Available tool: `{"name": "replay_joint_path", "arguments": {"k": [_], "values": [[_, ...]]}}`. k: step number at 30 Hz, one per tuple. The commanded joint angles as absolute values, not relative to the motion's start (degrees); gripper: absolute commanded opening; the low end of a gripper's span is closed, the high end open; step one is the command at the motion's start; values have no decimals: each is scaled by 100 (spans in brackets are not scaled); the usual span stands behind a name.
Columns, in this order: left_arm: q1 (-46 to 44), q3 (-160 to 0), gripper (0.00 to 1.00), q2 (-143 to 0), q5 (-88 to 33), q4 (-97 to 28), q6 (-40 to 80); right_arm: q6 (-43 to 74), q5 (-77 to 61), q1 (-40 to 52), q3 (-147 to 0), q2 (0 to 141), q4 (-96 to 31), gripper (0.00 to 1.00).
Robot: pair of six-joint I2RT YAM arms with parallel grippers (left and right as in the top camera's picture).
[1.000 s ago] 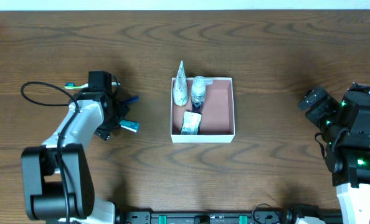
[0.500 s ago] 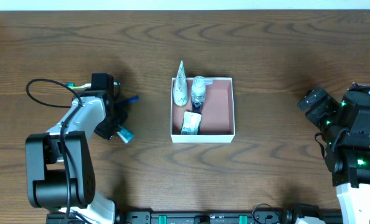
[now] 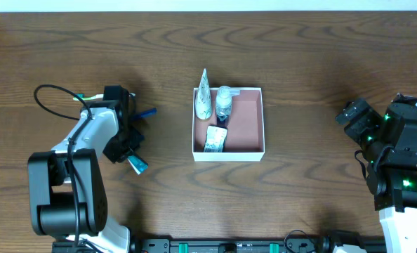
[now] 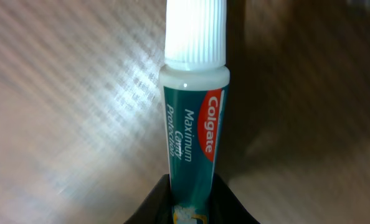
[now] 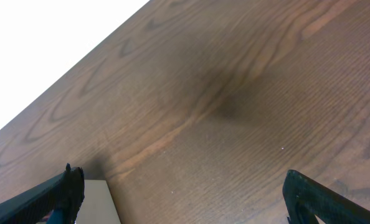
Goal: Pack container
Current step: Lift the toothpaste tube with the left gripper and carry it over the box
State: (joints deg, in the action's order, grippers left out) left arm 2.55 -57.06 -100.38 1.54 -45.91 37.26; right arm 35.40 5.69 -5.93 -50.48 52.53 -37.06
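The container (image 3: 229, 154), a white-walled square box with a pinkish floor, sits mid-table. It holds a white tube (image 3: 204, 98), a small clear bottle (image 3: 224, 104) and a packet (image 3: 215, 138) along its left side. My left gripper (image 3: 128, 153) is left of it, shut on a teal Colgate toothpaste tube (image 3: 139, 165). In the left wrist view the tube (image 4: 194, 130) points away with its white cap far, and the left gripper (image 4: 191, 200) presses both of its sides. My right gripper (image 3: 354, 114) hangs open far right, with nothing in it (image 5: 182, 193).
A toothbrush with a blue end (image 3: 147, 112) lies under the left arm, its bristled head sticking out to the left. A black cable (image 3: 45, 95) loops beside that arm. The container's corner (image 5: 94, 202) shows low in the right wrist view.
My left gripper has closed on the toothpaste tube and swung it toward the table's near edge. The right arm has not moved.
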Motion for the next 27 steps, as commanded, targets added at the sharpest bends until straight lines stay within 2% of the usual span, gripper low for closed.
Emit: {"name": "replay_joint_path", "arguments": {"k": [1, 7, 12, 21, 27], "values": [[281, -6198, 19, -9677, 196, -4901, 3286, 3575, 622, -642, -5065, 5251, -3708, 99], [82, -6993, 15, -9065, -471, -5653, 2261, 3575, 622, -642, -5065, 5251, -3708, 99], [-502, -7590, 15, -8479, -985, -6003, 1855, 3577, 622, -642, -5065, 5251, -3708, 99], [-2425, -8029, 14, -7513, -805, -5454, 1765, 3575, 622, -642, -5065, 5251, -3708, 99], [-3927, -8027, 14, -7546, 207, -4646, 1826, 3575, 622, -642, -5065, 5251, -3708, 99]]}}
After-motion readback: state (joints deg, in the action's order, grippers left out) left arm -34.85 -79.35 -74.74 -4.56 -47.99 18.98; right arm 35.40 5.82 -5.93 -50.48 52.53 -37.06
